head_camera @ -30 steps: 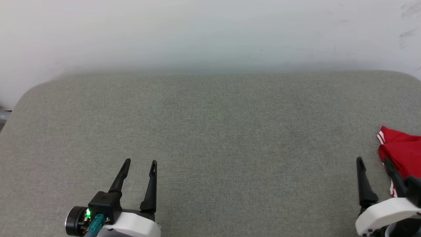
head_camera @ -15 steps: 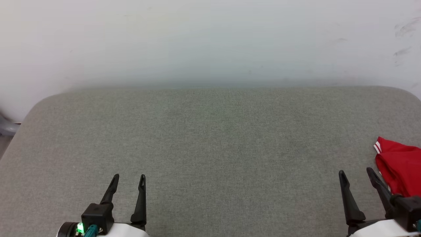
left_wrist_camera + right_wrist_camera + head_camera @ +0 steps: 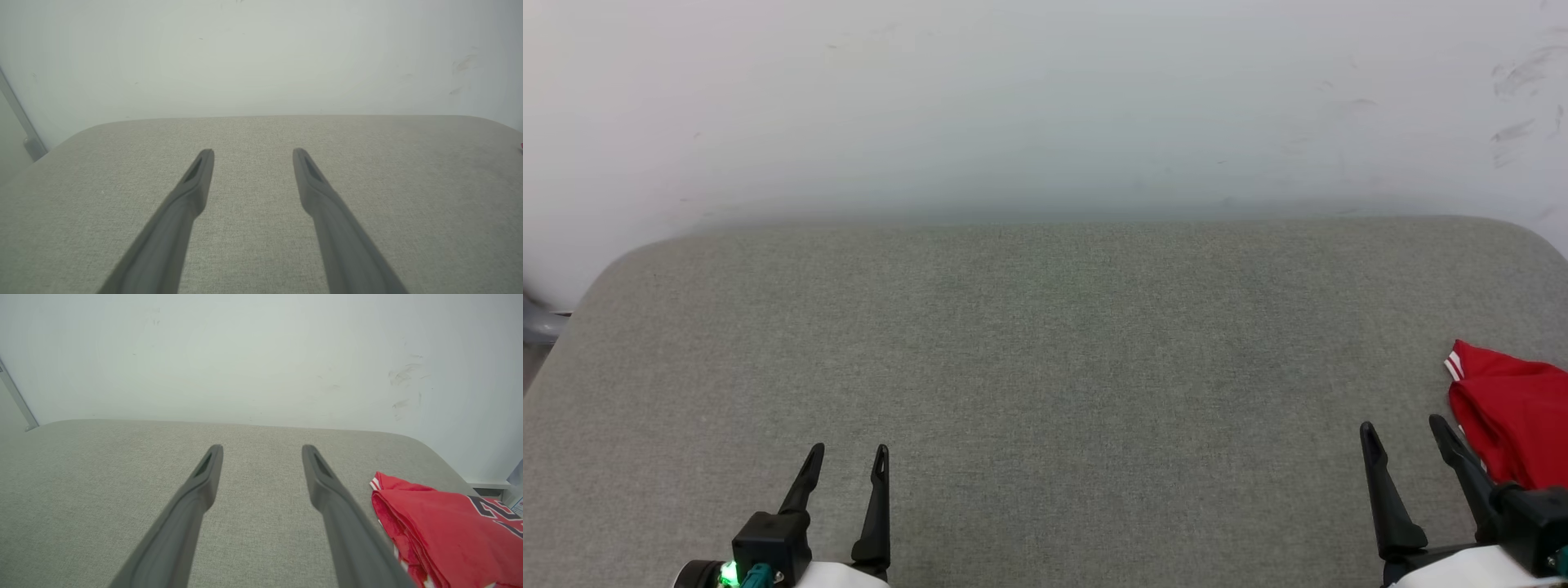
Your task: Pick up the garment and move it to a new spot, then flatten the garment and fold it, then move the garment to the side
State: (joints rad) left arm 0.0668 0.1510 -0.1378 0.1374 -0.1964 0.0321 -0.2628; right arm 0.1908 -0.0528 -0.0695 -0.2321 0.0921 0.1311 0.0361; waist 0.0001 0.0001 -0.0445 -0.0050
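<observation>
Folded red garment (image 3: 1515, 412) at 3 o'clock on grey pad (image 3: 1045, 351), right gripper (image 3: 1401, 424) at 5, fingers spread, empty, just beside it, left gripper (image 3: 849, 450) at 7, spread, empty

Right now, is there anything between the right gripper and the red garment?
Nothing visible does. The right gripper is open, and the garment lies just to its right on the grey surface.

A bare, lab-like test room, as far as shows; a grey fabric-covered surface (image 3: 1045, 367) with rounded corners stands against a plain white wall (image 3: 1045, 98) bearing dark scuff marks (image 3: 1515, 73) at its right.
</observation>
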